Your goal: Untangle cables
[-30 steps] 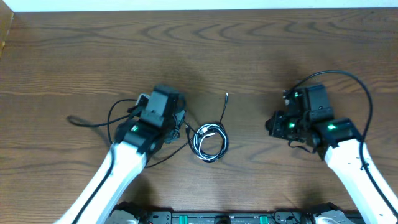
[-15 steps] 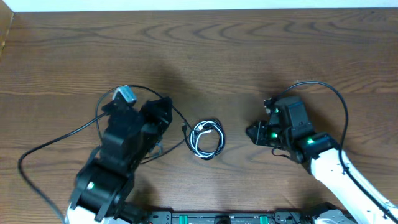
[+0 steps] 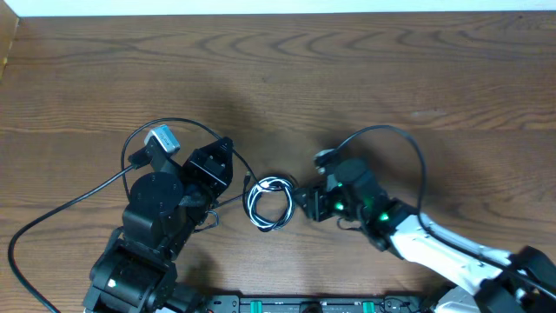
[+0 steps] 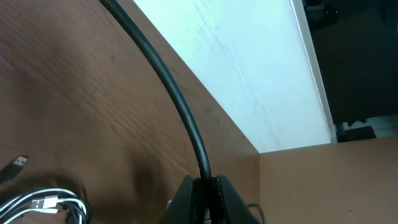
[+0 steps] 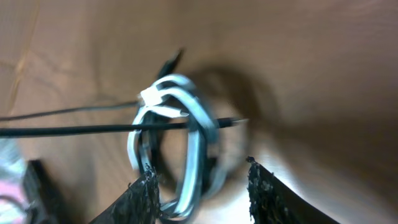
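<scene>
- Spanning every view, the table (image 3: 391, 78) is bare brown wood, with the work gathered at its near middle.
- The left arm (image 3: 156, 217) stands raised at the near left. The right arm (image 3: 434, 248) reaches in low from the near right.
- A long black cord (image 3: 69, 204) sweeps out in a loose arc to the left. This one is the left wrist camera's own cable, not part of the bundle.
- The coil (image 3: 269, 202), white and black strands wound together, lies flat between the two arms and has not yet been opened. Most of the job seems left to do.
- The left gripper (image 4: 203, 186) is clamped tight on another black cord, which runs up and away from its fingers. The coil sits below it and to one side, apart from it.
- The right gripper (image 5: 200, 173) is spread wide and holds nothing. The coil lies just ahead of it, in line with the gap. Whether the fingers (image 5: 146, 186) touch it I cannot tell.
- Thin black strands (image 5: 68, 130) cross the coil and lead off to the left.
- A small plug (image 4: 18, 163) lies loose just beside the coil.
</scene>
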`<state>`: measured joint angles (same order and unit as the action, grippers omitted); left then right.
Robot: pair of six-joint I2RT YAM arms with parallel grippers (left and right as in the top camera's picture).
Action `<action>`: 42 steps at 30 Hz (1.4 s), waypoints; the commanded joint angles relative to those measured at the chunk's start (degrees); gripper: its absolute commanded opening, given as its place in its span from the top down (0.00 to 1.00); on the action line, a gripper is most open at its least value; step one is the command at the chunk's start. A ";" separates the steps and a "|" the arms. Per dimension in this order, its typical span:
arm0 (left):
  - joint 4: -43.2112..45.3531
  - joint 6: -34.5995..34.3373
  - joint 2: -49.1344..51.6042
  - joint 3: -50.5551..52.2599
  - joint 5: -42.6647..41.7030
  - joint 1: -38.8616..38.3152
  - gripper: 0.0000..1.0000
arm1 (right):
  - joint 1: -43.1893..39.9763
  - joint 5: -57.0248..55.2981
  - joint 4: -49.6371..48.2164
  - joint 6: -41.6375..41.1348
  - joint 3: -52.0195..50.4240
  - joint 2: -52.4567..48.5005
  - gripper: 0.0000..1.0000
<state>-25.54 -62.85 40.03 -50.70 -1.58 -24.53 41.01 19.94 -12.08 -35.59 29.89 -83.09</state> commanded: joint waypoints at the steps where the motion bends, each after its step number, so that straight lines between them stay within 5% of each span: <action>1: 0.20 1.36 -0.44 -0.33 -0.31 0.04 0.92 | 2.54 1.64 -0.61 -5.25 -0.15 -1.97 0.56; 6: 0.20 1.33 -0.44 -0.33 -0.31 0.04 0.92 | 6.34 0.00 -1.73 -8.13 -0.15 -3.52 0.55; 15: 0.37 1.31 -0.44 -0.33 -0.35 0.04 0.92 | 12.15 -12.74 -6.75 -21.88 -0.13 -13.33 0.28; 16: 0.35 1.33 -0.44 -0.33 -0.33 0.04 0.92 | 12.13 -12.68 -8.50 -21.84 -0.13 -14.32 0.36; 20: -0.55 1.36 -0.46 -0.33 -0.33 0.04 0.92 | 11.43 -13.20 -12.20 -19.26 -0.11 -14.73 0.99; 28: -4.59 11.06 -0.46 -0.33 -2.27 0.04 0.92 | 3.82 -23.76 1.53 -12.20 -0.11 -2.38 0.99; 37: -6.93 37.88 -0.46 -0.33 -28.92 0.04 0.92 | -6.60 -29.38 11.47 -4.35 -0.11 4.76 0.99; 42: -14.36 41.77 -0.39 -0.31 -17.64 0.04 0.92 | -12.02 -19.26 10.88 0.37 -0.11 5.75 0.99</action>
<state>-37.98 -28.03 39.99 -50.70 -23.55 -24.53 31.27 -5.63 -0.56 -40.47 29.85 -78.83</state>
